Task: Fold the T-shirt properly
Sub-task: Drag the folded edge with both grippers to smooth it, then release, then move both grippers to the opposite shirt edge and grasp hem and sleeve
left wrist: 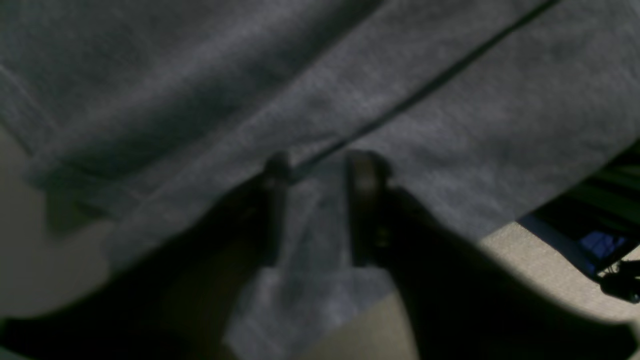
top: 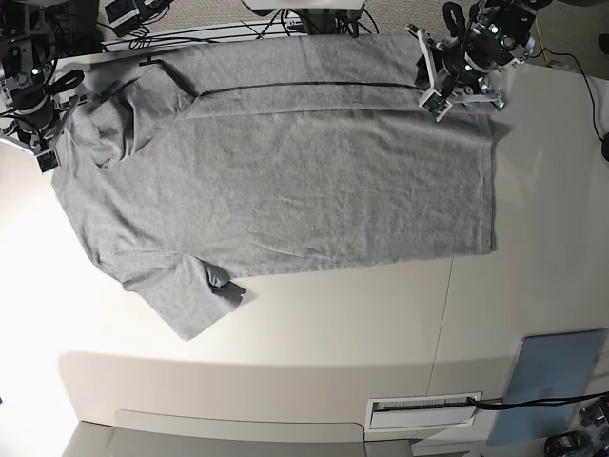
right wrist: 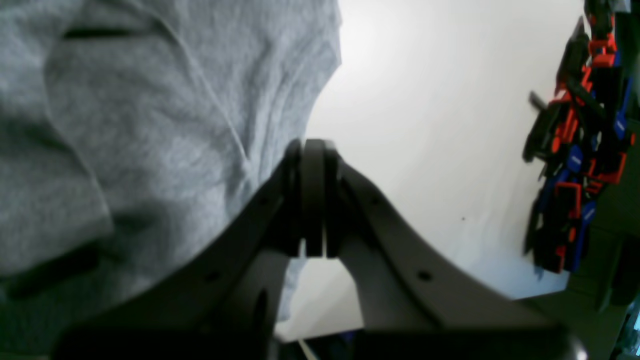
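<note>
We drop folded edge of T-shirt (top: 285,181): left claw (left wrist: 320,167) parted over cloth at 1 o'clock; right claw (right wrist: 312,150) closed at 9, grip unclear. Release together, flat.

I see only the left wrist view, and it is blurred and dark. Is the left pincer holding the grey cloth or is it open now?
Observer: The left pincer has its jaws apart; cloth lies between them, but they are not clamped on it.
Operator: And the right one?
Observer: The right pincer is shut at the edge of the T-shirt; whether it pinches cloth I cannot tell.
Operator: How does the shirt lie overall?
Observer: In the base view it is spread flat across the table, and its far long edge is folded over into a strip with a dark line along it.
</note>
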Motion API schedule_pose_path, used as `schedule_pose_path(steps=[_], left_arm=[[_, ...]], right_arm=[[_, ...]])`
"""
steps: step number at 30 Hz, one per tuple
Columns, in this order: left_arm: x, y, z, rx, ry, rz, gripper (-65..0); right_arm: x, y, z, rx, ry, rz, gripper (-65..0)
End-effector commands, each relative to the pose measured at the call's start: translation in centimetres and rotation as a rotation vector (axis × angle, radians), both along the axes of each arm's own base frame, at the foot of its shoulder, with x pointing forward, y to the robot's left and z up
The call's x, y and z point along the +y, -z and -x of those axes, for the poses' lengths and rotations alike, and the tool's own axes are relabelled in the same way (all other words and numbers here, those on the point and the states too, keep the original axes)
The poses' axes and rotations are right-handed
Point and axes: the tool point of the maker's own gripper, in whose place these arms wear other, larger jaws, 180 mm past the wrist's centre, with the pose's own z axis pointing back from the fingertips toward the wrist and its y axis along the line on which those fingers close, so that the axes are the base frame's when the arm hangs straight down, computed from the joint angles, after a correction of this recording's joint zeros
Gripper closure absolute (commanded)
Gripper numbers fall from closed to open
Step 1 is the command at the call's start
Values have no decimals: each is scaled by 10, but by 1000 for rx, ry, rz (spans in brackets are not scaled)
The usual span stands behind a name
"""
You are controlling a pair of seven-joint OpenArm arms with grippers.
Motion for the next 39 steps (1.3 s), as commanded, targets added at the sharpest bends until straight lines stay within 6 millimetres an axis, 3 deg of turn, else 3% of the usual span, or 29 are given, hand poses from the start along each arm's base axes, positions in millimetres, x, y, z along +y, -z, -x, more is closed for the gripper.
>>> schedule_pose_path(steps=[1,6,7,10,12,15,18,22,29,34,39], left_arm=[[0,-7,-4,-22,11,-3,-288],[18,-13,-15,-75,-32,-86,-322],[24,-15,-21,-98,-54,-101,-322],[49,-30,-43,-190,-145,-120,-322],[66,-42,-58,-246,-216,-104,-322],[88,-60,-84,-317,-332,-22,-322],[92,-62,-112,-330,-408,135,-322],[92,-47,-152,-301,-485,282,-322],[121,-26,-219,-245,-637,341,-322],[134,-16,-245,-202,-710,369,-322],[135,-1,-251,-138,-717,392,-322]], right_arm=[[-4,-17,-13,-53,-16,30,0],[-4,-28,-29,-102,-14,31,0],[-4,-31,-32,-115,-13,32,-34],[-3,-42,-47,-167,-18,25,-214],[0,-52,-57,-212,-27,15,-282],[-1,-65,-70,-269,-22,16,-285],[0,-76,-81,-326,-19,8,-285],[4,-76,-83,-333,-8,-43,-285],[0,-70,-78,-293,20,-41,-285],[2,-68,-78,-282,10,-42,-285],[1,-67,-77,-276,15,-41,-285]])
